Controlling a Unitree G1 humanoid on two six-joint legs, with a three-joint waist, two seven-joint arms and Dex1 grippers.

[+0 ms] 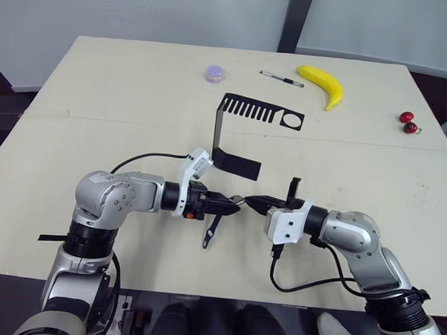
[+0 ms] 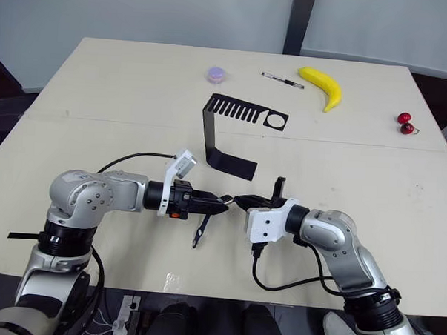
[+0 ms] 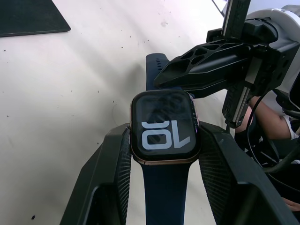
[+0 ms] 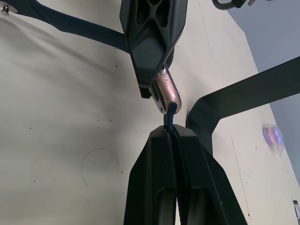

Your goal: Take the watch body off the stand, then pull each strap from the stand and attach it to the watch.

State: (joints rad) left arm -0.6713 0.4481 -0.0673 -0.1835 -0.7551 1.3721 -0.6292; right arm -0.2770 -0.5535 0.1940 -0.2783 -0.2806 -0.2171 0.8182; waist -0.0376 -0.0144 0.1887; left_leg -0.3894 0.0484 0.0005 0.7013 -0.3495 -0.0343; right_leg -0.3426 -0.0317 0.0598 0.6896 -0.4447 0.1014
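The left gripper (image 3: 161,187) pinches the watch body (image 3: 164,129) by its sides between both fingers, screen up, one strap (image 1: 212,230) hanging below; the right gripper (image 4: 172,136) clamps the second strap's (image 4: 170,115) tip edge-on, lining it to the case slot, away from the stand (image 1: 243,131)

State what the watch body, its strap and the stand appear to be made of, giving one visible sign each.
Watch body: glossy glass face, probably metal rim, which shines. Strap: likely matte navy rubber; it hangs limp. Stand: thin black sheet metal, apparently, judging by its sharp bend and cut slots.
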